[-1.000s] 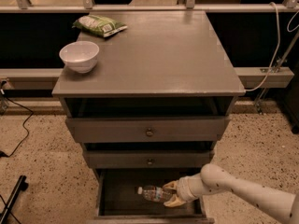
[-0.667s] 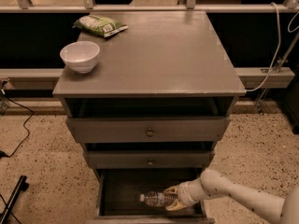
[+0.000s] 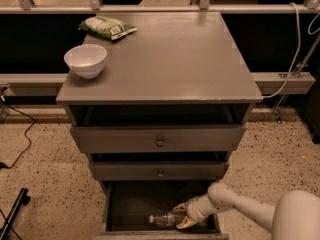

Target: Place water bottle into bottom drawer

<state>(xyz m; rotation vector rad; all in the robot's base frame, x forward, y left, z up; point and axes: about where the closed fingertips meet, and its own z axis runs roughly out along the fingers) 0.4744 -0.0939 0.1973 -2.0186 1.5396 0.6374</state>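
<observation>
- Reaching from the right into open bottom drawer [image 3: 132,202] with gripper [image 3: 182,216].
- Clamping bottle [image 3: 161,218] by its right end, sideways, low near drawer's front.
- Showing two knobbed drawers [image 3: 159,140] above, partly open.
- Displaying bowl [image 3: 85,60] and green bag [image 3: 107,27] on cabinet [image 3: 170,59], back left.

one camera, high before cabinet [image 3: 165,74], tilted down, fingers [image 3: 180,206] gripping water bottle [image 3: 162,218] in bottom drawer [image 3: 134,202]
</observation>
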